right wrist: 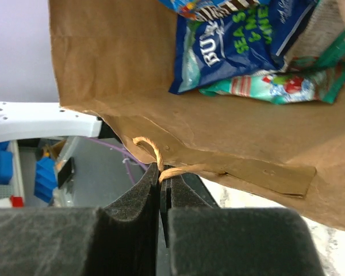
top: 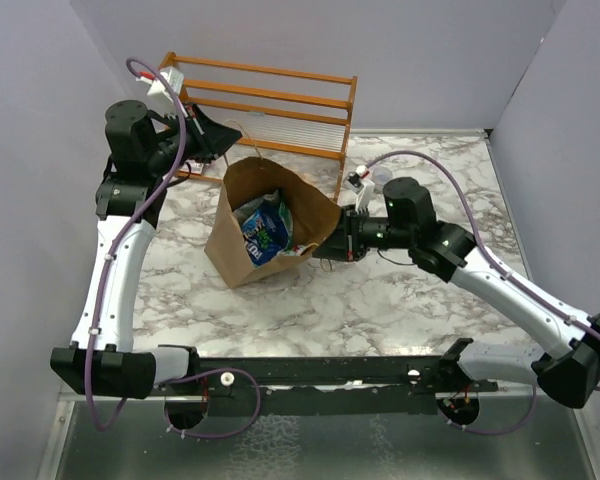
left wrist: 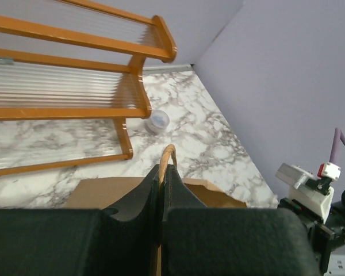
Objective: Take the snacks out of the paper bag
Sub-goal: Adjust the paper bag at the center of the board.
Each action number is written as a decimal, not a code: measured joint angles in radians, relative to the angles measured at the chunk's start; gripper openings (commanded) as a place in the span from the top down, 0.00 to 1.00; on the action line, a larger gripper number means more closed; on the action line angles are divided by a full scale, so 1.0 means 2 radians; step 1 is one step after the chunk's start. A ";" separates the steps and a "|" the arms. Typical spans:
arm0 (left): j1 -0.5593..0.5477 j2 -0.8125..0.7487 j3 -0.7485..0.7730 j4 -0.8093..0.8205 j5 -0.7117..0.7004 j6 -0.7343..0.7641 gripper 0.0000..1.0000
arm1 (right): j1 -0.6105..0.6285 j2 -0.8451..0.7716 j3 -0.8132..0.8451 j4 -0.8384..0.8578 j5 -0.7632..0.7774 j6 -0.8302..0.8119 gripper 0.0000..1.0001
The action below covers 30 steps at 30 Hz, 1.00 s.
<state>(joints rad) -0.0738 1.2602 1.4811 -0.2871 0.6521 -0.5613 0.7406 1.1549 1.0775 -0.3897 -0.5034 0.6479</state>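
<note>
**A:** From the top camera, where are the snacks (top: 263, 228)?

**B:** Inside the paper bag (top: 238, 268), which stands mid-table with its mouth open upward. The left gripper (top: 220, 143) is at the far-left rim and the right gripper (top: 327, 248) is just beside the right rim, so the packets lie between them. The right one looks nearer.

**A:** And the left wrist view?

**B:** Its pads are pressed together on the far handle (left wrist: 168, 152), a thin twisted loop rising between them. The bag's brown edge sits just below. No packets show here, as they are under and beyond the fingers.

**A:** What about the right wrist?

**B:** It is the same sort of grip, with the jaws clamped on the right-side handle (right wrist: 153, 152). Past the rim, the dark blue pouch (right wrist: 247, 43) lies well inside, its long axis running across the opening. A teal packet (right wrist: 276, 86) lies under it.

**A:** So neither hand is free.

**B:** Right. I'd judge one must let go of its handle and reach down into the mouth. The right arm has the shorter path, while the left can keep the bag steady.
</note>
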 measured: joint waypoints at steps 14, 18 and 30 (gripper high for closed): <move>0.002 -0.023 -0.002 -0.025 -0.074 0.040 1.00 | -0.002 0.116 0.041 -0.037 0.018 -0.075 0.83; 0.003 -0.057 -0.087 0.043 0.002 0.018 1.00 | -0.002 0.096 -0.015 -0.048 0.025 -0.084 0.70; 0.001 -0.133 -0.169 0.126 0.099 -0.025 1.00 | -0.002 0.027 -0.011 -0.131 0.146 -0.144 0.30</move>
<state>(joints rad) -0.0719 0.9943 1.1435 -0.0357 0.8494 -0.6117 0.7376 1.2083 1.0557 -0.6525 -0.2115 0.3603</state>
